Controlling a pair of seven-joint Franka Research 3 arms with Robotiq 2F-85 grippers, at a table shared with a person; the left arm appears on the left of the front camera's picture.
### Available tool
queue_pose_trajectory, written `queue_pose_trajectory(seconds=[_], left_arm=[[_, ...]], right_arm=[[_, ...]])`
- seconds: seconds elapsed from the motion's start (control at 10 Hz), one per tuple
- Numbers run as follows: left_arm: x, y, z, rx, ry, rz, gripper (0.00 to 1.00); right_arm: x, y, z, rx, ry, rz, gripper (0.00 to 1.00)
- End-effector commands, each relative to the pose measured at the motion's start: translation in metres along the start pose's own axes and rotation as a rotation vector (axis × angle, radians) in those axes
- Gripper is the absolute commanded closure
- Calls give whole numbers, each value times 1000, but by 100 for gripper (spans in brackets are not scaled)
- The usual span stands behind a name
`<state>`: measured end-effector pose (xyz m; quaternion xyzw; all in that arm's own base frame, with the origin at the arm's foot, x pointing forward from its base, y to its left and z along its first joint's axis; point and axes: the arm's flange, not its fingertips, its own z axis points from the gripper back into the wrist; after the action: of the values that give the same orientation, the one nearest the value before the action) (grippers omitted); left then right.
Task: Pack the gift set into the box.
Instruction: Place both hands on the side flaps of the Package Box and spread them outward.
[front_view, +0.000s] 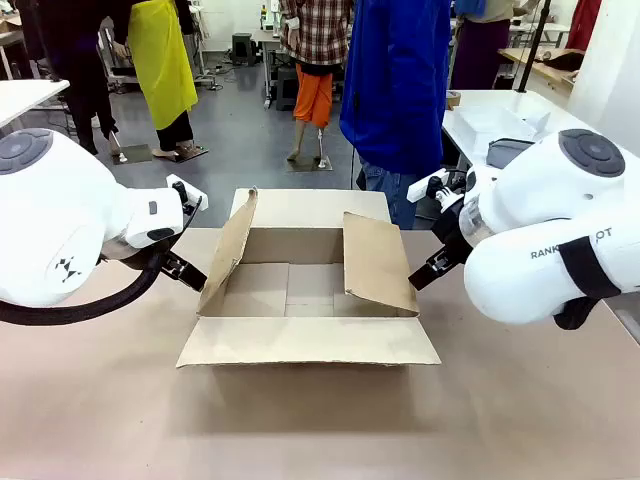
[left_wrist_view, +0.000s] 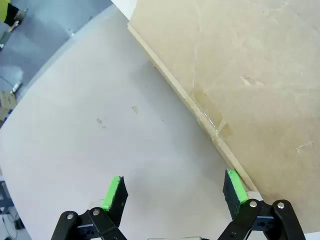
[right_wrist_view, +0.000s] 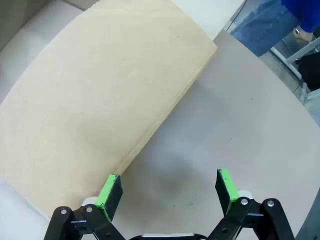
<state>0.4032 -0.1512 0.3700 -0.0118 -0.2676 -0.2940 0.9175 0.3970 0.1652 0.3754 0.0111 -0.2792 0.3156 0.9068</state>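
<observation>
Right, the box (front_view: 300, 290) sits mid-table (front_view: 320, 430) w/ all 4 flaps out. The near flap (front_view: 305, 342) lies flat toward the robot's side and the far flap (front_view: 310, 207) folds out toward the person in blue (front_view: 395, 90). The L flap (front_view: 232, 250) stands steep, and the R flap (front_view: 375, 262) tilts up, leaning in over the opening.

Your left gripper (front_view: 190, 272) is low, just outside the L flap, jaws released, nothing between them. In the left wrist view 1 green pad (left_wrist_view: 235, 187) is just beside the cardboard edge; can't tell if it touches.

Your right gripper (front_view: 425, 272) is low by the R flap's outer corner, jaws also spread, holding nothing. In the right wrist view 1 pad (right_wrist_view: 107, 190) sits at the flap's edge, w/ bare table between the 2 pads.
</observation>
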Motion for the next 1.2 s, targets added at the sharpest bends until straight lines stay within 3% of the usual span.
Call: queue_pose_trajectory(seconds=[0.0,1.1], left_arm=[[0,0,0,0,0,0,0],[0,0,0,0,0,0,0]], right_arm=[[0,0,0,0,0,0,0],[0,0,0,0,0,0,0]])
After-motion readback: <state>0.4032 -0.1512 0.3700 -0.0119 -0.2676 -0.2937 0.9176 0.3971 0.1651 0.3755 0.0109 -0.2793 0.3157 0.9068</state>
